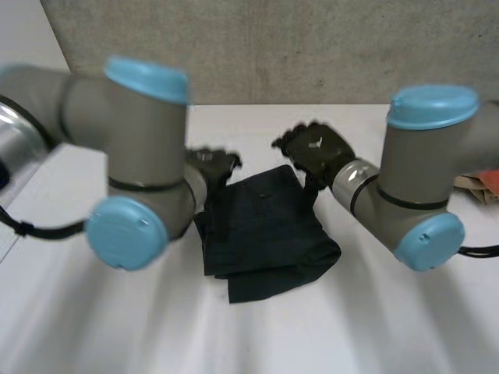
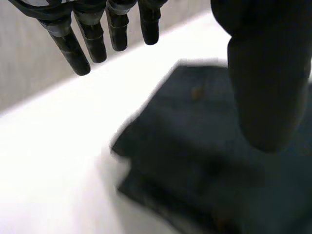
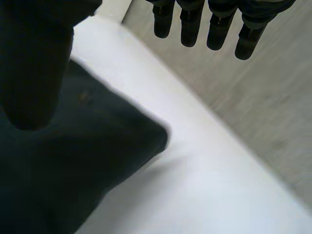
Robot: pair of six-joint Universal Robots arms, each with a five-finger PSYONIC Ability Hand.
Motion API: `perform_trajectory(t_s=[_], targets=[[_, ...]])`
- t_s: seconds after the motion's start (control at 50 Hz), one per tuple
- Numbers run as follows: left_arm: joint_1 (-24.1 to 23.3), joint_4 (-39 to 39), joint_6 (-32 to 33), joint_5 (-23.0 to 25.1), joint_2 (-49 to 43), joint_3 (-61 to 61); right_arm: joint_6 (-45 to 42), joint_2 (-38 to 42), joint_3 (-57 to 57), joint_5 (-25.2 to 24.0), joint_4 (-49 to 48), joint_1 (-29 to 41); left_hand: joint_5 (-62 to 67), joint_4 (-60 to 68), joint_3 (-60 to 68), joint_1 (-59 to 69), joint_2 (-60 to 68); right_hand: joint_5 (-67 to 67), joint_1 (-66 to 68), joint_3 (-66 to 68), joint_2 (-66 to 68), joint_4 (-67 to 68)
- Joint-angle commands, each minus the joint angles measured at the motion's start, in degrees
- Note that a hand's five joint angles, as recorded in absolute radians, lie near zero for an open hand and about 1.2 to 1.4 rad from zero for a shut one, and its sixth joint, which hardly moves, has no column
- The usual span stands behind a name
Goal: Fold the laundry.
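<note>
The dark folded cloth (image 1: 265, 234) lies mid-counter (image 1: 405, 319); the left hand (image 1: 217, 165) and right hand (image 1: 316, 148) are at its far corners; both released, fingers straight, grasping nothing.

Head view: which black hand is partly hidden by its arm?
The left hand, behind its arm at the far left corner of the dark cloth; the right hand shows whole at its far right corner.

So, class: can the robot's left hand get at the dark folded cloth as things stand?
Probably yes. The left hand hangs open by one far corner of the cloth, with nothing between them; the right hand is over at the other far corner.
</note>
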Motion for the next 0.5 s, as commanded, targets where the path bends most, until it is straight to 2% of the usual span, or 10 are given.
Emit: perform_trajectory(t_s=[0.02,0.06,0.12,0.14,0.22,0.3,0.38,0.5], targets=[[2.66,-0.39,3.41,15.24,9.15,4.10,-3.14,-10.80,13.03,4.61,-8.55,2.68,-2.93,-1.29,-1.88,-0.43,-1.17,-2.88,-2.38,-1.88,-1.45,-2.55],[3.53,-0.91,4.73,22.08,11.17,4.45,-3.05,-12.38,17.08,4.61,-10.04,3.21,-2.93,-1.29,-1.88,-0.43,-1.17,-2.88,-2.38,-1.88,-1.45,-2.55],[4.33,-1.44,5.70,28.43,12.41,4.45,-2.35,-15.02,25.34,4.52,-13.82,4.35,-2.93,-1.29,-1.88,-0.43,-1.17,-2.88,-2.38,-1.88,-1.45,-2.55],[4.59,-1.88,5.87,32.01,12.85,4.19,-2.17,-15.81,29.71,4.52,-16.52,4.96,-2.93,-1.29,-1.88,-0.43,-1.17,-2.88,-2.38,-1.88,-1.45,-2.55],[4.86,-3.63,6.93,38.18,13.20,2.53,-1.82,-15.99,39.12,4.43,-26.09,6.20,-2.93,-1.29,-1.88,-0.43,-1.17,-2.88,-2.38,-1.88,-1.45,-2.55],[4.77,-4.34,9.03,40.13,13.20,-0.63,-1.82,-13.37,45.20,4.26,-37.25,6.99,-2.93,-1.29,-1.88,-0.43,-1.17,-2.88,-2.38,-1.88,-1.45,-2.55],[4.33,-3.73,12.54,40.31,13.29,-3.71,-2.43,-9.06,46.19,4.61,-44.04,7.43,-2.93,-1.29,-1.88,-0.43,-1.17,-2.88,-2.38,-1.88,-1.45,-2.55],[3.71,-1.09,13.87,39.70,13.99,-6.71,-2.96,-6.50,45.05,4.17,-45.03,6.90,-2.93,-1.29,-1.88,-0.43,-1.17,-2.88,-2.38,-1.88,-1.45,-2.55]])
